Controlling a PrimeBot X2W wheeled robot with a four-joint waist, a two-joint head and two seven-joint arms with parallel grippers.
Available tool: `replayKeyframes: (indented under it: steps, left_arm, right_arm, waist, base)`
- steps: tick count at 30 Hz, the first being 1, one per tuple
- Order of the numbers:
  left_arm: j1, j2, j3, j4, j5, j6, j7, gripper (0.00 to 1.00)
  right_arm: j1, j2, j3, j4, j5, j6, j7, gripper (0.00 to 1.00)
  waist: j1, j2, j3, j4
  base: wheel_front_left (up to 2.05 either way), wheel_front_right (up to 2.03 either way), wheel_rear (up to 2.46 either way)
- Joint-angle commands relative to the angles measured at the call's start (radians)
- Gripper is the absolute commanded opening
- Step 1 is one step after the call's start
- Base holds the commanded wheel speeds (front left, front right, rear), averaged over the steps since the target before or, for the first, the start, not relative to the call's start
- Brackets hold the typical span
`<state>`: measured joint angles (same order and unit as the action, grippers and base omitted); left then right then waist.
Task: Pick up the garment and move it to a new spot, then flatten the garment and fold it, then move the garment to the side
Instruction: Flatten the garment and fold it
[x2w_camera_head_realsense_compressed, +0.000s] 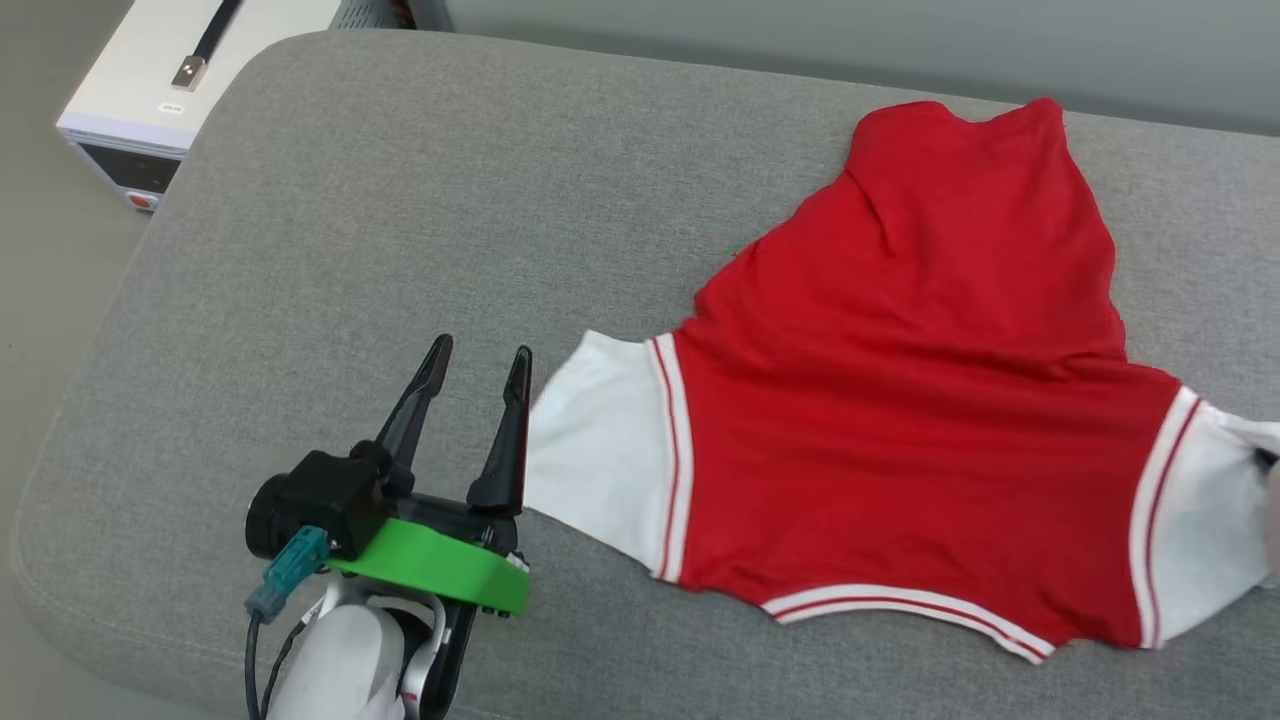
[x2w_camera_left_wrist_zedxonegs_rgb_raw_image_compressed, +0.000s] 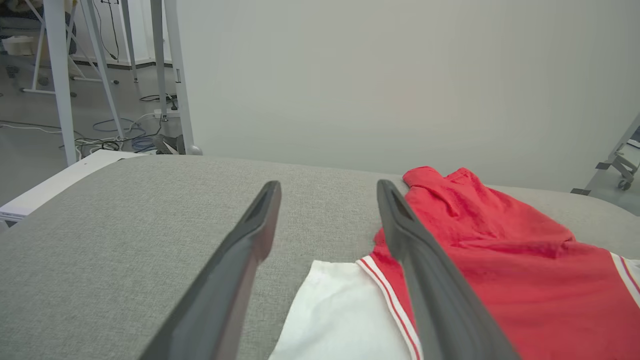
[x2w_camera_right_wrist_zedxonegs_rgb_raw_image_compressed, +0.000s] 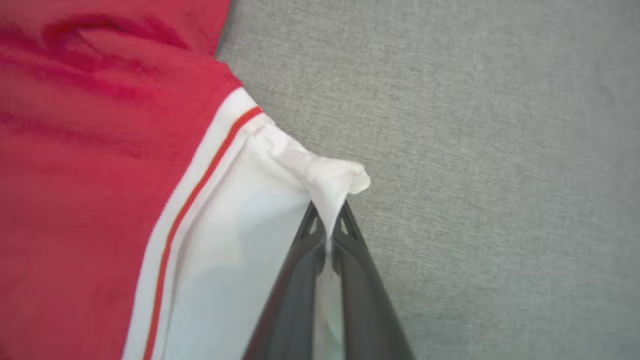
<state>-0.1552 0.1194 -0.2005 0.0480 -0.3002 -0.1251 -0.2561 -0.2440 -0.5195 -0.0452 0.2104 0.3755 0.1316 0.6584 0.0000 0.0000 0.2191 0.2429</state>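
Garment (x2w_camera_head_realsense_compressed: 900, 400) lies spread on the grey cushion (x2w_camera_head_realsense_compressed: 400, 200), long axis sleeve-to-sleeve; right gripper (x2w_camera_right_wrist_zedxonegs_rgb_raw_image_compressed: 327, 216) is clamped on the right white sleeve (x2w_camera_right_wrist_zedxonegs_rgb_raw_image_compressed: 260, 200), and left gripper (x2w_camera_head_realsense_compressed: 481, 350), jaws spread wide, sits just left of the left white sleeve (x2w_camera_head_realsense_compressed: 590, 450).

Looks like a robotics lab or test room, not a home. Has a white bench instrument (x2w_camera_head_realsense_compressed: 140, 120) with a black carry handle on top, just beside the grey padded bench (x2w_camera_head_realsense_compressed: 400, 200). Beyond that, in the left wrist view, shows white metal stand legs (x2w_camera_left_wrist_zedxonegs_rgb_raw_image_compressed: 57, 80), loose cables (x2w_camera_left_wrist_zedxonegs_rgb_raw_image_compressed: 117, 140) trailing over a bare floor (x2w_camera_left_wrist_zedxonegs_rgb_raw_image_compressed: 25, 160), a plain pale wall (x2w_camera_left_wrist_zedxonegs_rgb_raw_image_compressed: 400, 75) and a wheeled frame (x2w_camera_left_wrist_zedxonegs_rgb_raw_image_compressed: 620, 170) at the far right.
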Motion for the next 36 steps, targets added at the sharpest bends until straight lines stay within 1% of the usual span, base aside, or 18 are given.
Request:
replayKeyframes:
  steps: [1, 4, 7, 12, 18, 19, 20, 21, 24, 28, 32, 36]
  left_arm:
    - [-0.009, 0.0, -0.002, -0.003, -0.008, -0.005, -0.006, 1.0]
    - [-0.017, 0.0, -0.008, -0.009, -0.01, -0.005, -0.006, 1.0]
    - [-0.02, 0.001, -0.01, -0.009, -0.011, -0.005, -0.006, 1.0]
    - [-0.029, 0.003, -0.01, -0.005, -0.013, -0.006, -0.006, 1.0]
    - [-0.033, 0.005, -0.009, 0.007, -0.017, -0.006, -0.006, 1.0]
    - [-0.033, 0.007, -0.011, 0.01, -0.017, -0.006, -0.006, 1.0]
    - [-0.033, 0.007, -0.012, 0.015, -0.017, -0.006, -0.006, 1.0]
    - [-0.033, 0.008, -0.012, 0.017, -0.018, -0.006, -0.006, 1.0]
    - [-0.029, 0.011, -0.01, 0.024, -0.021, -0.006, -0.006, 1.0]
    - [-0.017, 0.017, -0.009, 0.037, -0.026, -0.006, -0.006, 1.0]
    - [0.002, 0.022, -0.002, 0.045, -0.039, -0.006, -0.006, 1.0]
    - [0.023, 0.027, -0.004, 0.052, -0.052, -0.006, -0.006, 1.0]
  right_arm:
    - [0.011, -0.026, -0.027, -0.006, -0.013, -0.001, 0.007, 0.0]
    - [0.017, -0.071, -0.066, -0.001, -0.033, -0.001, 0.021, 0.0]
    - [0.006, -0.097, -0.08, 0.02, -0.055, -0.001, 0.018, 0.0]
    - [-0.052, -0.086, -0.064, 0.097, -0.089, -0.001, -0.052, 0.0]
    - [-0.132, -0.065, 0.005, 0.214, -0.111, -0.001, -0.158, 0.0]
    - [-0.144, -0.063, 0.012, 0.233, -0.114, -0.001, -0.173, 0.29]
    - [-0.156, -0.06, 0.018, 0.256, -0.12, -0.001, -0.194, 0.69]
    - [-0.166, -0.056, 0.018, 0.275, -0.124, -0.001, -0.209, 1.0]
    - [-0.19, -0.042, 0.029, 0.318, -0.137, -0.001, -0.265, 1.0]
    - [-0.2, -0.024, 0.034, 0.328, -0.144, -0.001, -0.354, 1.0]
    - [-0.189, 0.011, 0.02, 0.294, -0.132, -0.001, -0.446, 1.0]
    - [-0.15, 0.053, -0.016, 0.219, -0.115, -0.001, -0.541, 1.0]
  waist:
    - [0.0, 0.0, 0.001, -0.005]
    - [0.0, 0.0, 0.015, -0.002]
    - [0.0, 0.0, 0.031, 0.005]
    - [0.0, 0.0, 0.05, 0.018]
    - [0.0, 0.0, 0.05, 0.017]
    - [0.0, 0.0, 0.046, 0.016]
    - [0.0, 0.0, 0.041, 0.014]
    - [0.0, 0.0, 0.036, 0.012]
    - [0.0, 0.0, 0.013, 0.001]
    - [0.0, 0.0, -0.025, -0.019]
    - [0.0, 0.0, -0.069, -0.046]
    - [0.0, 0.0, -0.11, -0.069]
  base:
    - [0.0, 0.0, 0.0]
    - [0.0, 0.0, 0.0]
    - [0.0, 0.0, 0.0]
    - [0.0, 0.0, 0.0]
    - [0.0, 0.0, 0.0]
    - [0.0, 0.0, 0.0]
    - [0.0, 0.0, 0.0]
    - [0.0, 0.0, 0.0]
    - [0.0, 0.0, 0.0]
    - [0.0, 0.0, 0.0]
    - [0.0, 0.0, 0.0]
    - [0.0, 0.0, 0.0]
